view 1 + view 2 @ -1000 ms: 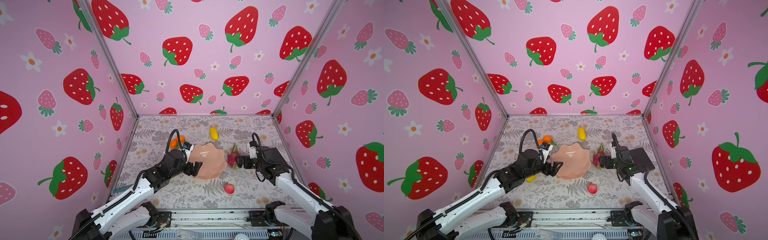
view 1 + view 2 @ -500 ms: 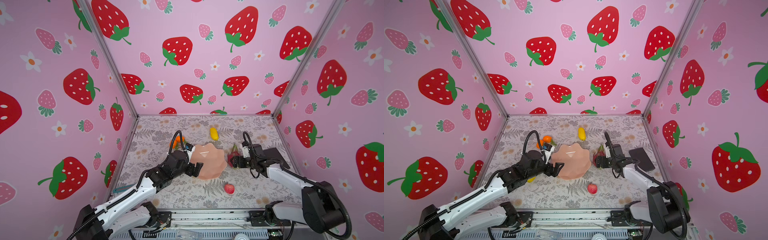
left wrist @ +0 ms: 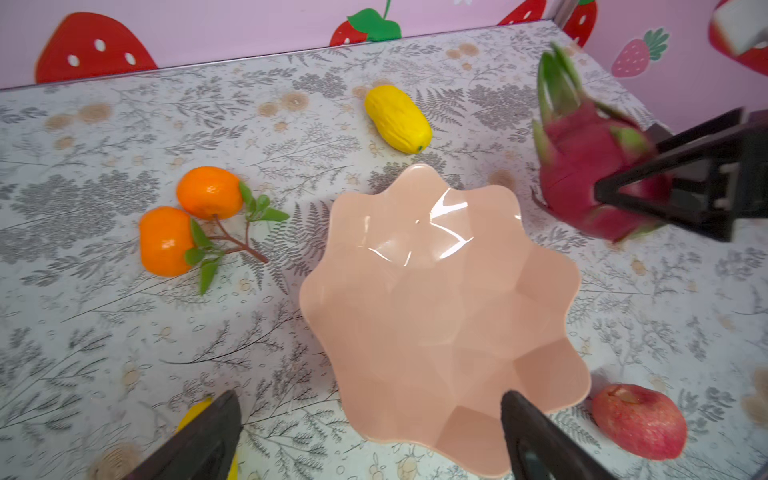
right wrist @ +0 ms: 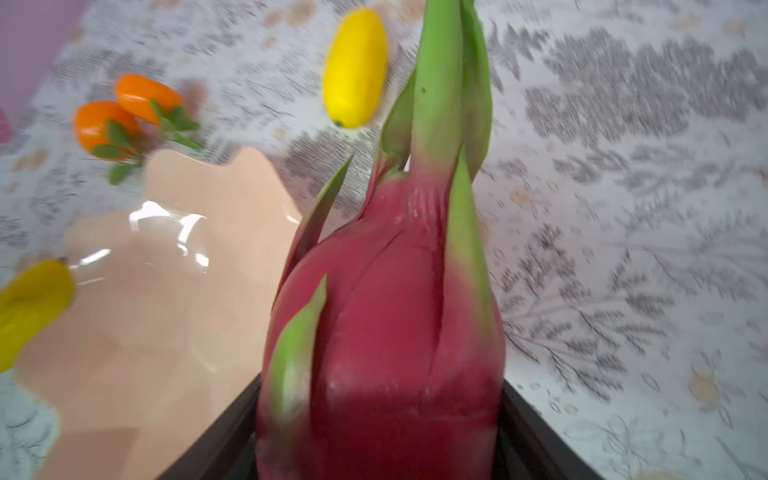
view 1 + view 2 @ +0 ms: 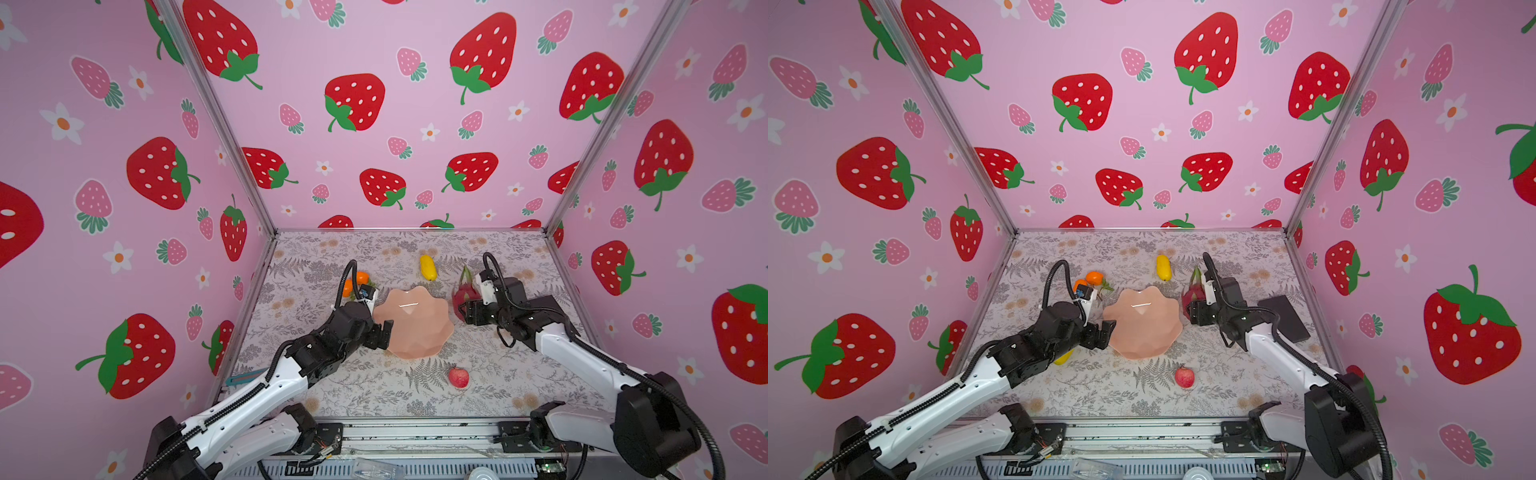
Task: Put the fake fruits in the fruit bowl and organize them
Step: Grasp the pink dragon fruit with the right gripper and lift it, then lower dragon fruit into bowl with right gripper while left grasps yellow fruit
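Grip on dragon fruit (image 4: 386,332): right jaws closed against both flanks at the rounded end, just beside the fruit bowl (image 5: 415,332) rim. Left jaws spread wide, empty, hovering at the bowl's opposite edge. Nothing in the bowl yet; oranges (image 3: 210,192), apple (image 5: 458,377) and yellow fruits (image 5: 428,267) on the worktop (image 5: 374,399). Likely risks: slick tapered skin squirting out of the pinch; leafy tips catching the scalloped rim; bowl nudged into the left jaws.

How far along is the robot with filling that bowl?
Nothing done: the bowl is empty. In hand: the right gripper clasps the dragon fruit beside it; the left gripper hangs open at the rim. Left: oranges, two yellow fruits, apple, all outside the bowl.
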